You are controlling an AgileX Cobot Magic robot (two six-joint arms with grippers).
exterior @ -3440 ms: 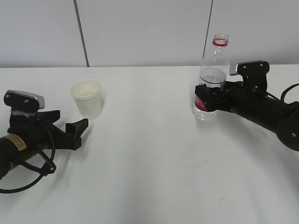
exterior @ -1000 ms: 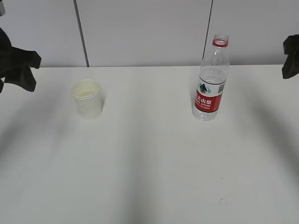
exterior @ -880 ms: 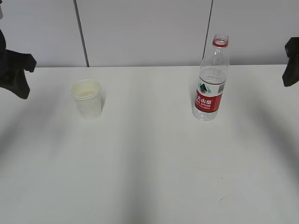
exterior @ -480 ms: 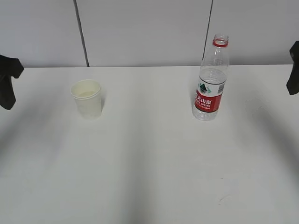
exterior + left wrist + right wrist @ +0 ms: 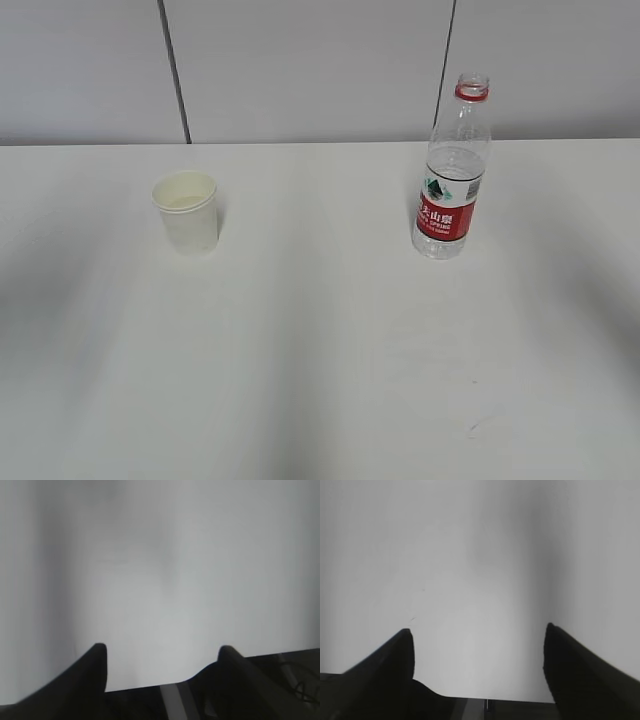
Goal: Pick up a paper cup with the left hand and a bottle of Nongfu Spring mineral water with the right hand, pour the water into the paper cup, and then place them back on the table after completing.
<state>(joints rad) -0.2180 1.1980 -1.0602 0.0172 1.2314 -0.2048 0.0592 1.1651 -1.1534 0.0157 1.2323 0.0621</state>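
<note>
A: Status on the cup and bottle?

B: Both standing upright on the tabletop (image 5: 320, 380), nothing touching either. Paper cup (image 5: 186, 212) sits at about 9 o'clock from frame centre in the exterior view, bottle (image 5: 453, 170) at about 2 o'clock. Well apart from each other.

A: Bottle condition?

B: Cap off, red ring at the neck, red label around the lower body. Water (image 5: 452, 166) level sits just above the label. Cup has something pale inside near the rim; can't tell what from this angle.

A: Arms?

B: Neither shows in the exterior view. Only soft shadows on the white surface at left and right.

A: Grippers then?

B: Left gripper (image 5: 162, 649): fingers spread wide, tips at roughly 7 and 5 o'clock of the left wrist view, nothing between them. Blurred white surface ahead, dark strip along the bottom edge.

A: Right?

B: Right gripper (image 5: 479, 629): same story, fingers spread apart, nothing held. Plain white tabletop fills the right wrist view, with a small dark speck at about 9 o'clock. Cup and bottle don't appear in either wrist view.
</note>
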